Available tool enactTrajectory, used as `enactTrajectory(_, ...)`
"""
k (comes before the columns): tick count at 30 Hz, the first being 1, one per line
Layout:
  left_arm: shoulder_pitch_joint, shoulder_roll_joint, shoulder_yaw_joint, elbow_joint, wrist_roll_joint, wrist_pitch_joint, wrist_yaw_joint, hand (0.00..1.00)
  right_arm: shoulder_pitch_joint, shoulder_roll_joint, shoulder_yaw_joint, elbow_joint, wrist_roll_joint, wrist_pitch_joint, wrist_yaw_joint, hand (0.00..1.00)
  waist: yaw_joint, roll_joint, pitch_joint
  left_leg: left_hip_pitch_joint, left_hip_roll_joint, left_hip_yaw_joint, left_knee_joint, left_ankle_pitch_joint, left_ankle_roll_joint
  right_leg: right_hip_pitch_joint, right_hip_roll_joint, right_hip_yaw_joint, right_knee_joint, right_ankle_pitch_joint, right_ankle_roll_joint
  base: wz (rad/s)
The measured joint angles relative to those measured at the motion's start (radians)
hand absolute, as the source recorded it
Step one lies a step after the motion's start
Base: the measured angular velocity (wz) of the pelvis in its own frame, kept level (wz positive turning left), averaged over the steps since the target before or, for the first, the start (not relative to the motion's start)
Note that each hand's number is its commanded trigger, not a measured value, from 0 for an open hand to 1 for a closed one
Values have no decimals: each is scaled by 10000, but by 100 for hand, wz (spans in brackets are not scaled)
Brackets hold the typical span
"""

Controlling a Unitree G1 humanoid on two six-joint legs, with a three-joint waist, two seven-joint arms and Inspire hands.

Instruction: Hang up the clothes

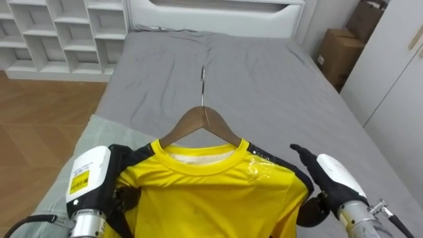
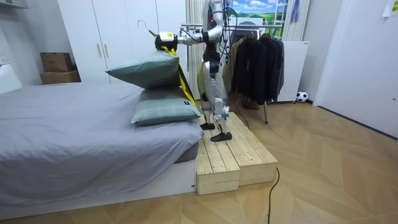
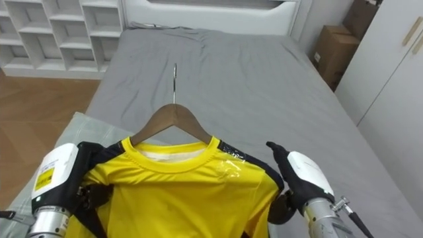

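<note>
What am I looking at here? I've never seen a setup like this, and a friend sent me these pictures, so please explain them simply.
This is a two-legged humanoid robot doing housework. Two pictures come from a pair of cameras in its head, looking down. The third comes from a camera standing in the room. In the room view the robot stands on a wooden platform beside a bed, with a clothes rack of dark garments close by and two pillows stacked on the bed near it. From its head you see a yellow shirt on a wooden hanger, held over the bed. Its left hand grips one shoulder of the shirt. Its right hand is at the other shoulder, open and not holding the shirt.
</note>
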Motion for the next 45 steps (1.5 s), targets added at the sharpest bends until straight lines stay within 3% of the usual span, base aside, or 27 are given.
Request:
enactTrajectory(10,0,-212,-196,37,104,220,0,100,-7,69,13,0,-7,21,1,0,232,43,29,-48,-27,-11,1,1,1,-4,-54,-164,9,-19,26,3)
enactTrajectory(19,-1,-249,-206,37,92,232,0,100,-356,109,215,0,-96,20,7,0,235,41,24,-43,-30,-107,3,1,2,28,-59,-188,3,-21,29,1)
enactTrajectory(26,0,-290,-378,37,68,239,-1,100,-919,106,583,0,-1372,16,13,0,273,23,12,-79,-42,-125,6,1,2,17,-77,-189,2,-25,34,1)
enactTrajectory(34,-17,-493,-474,37,136,474,-120,100,-1077,121,852,169,-1392,26,13,0,486,-25,-19,-69,-45,-127,24,2,3,18,-97,-218,33,-23,34,0)
enactTrajectory(45,-50,-527,-632,37,186,1020,-375,100,-2518,461,1209,2126,-1839,605,16,0,553,-29,-14,-93,-61,-335,6,2,4,92,-140,-419,32,-28,40,6)
